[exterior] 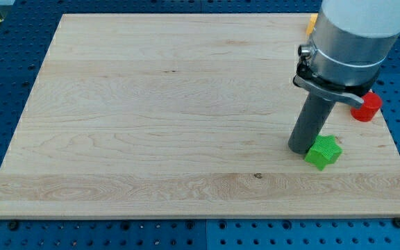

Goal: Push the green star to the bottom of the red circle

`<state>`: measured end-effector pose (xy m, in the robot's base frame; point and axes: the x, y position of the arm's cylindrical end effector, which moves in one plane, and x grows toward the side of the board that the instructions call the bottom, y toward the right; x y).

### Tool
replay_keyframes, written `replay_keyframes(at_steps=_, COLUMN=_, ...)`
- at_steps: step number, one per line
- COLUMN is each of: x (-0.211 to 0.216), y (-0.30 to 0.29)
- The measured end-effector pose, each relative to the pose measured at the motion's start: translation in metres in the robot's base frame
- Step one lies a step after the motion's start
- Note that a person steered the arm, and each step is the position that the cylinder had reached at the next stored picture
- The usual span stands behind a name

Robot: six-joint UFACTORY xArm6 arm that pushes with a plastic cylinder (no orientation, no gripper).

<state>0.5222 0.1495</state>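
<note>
The green star (pixel 323 151) lies on the wooden board (pixel 151 118) near the view's lower right. The red circle (pixel 367 107) stands at the board's right edge, up and to the right of the star, partly hidden behind the arm's clamp. My tip (pixel 301 148) rests on the board just left of the green star, touching or almost touching its left side. The star is below and to the left of the red circle.
The arm's large grey body (pixel 353 38) fills the view's upper right. A small orange or yellow block (pixel 311 24) peeks out at the board's top right edge behind the arm. Blue perforated table surrounds the board.
</note>
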Motion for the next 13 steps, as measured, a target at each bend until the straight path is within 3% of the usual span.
replay_keyframes(at_steps=3, x=0.050, y=0.028)
replay_keyframes(at_steps=7, x=0.082, y=0.134)
replay_keyframes(at_steps=10, x=0.064, y=0.139)
replay_keyframes(at_steps=13, x=0.051, y=0.107)
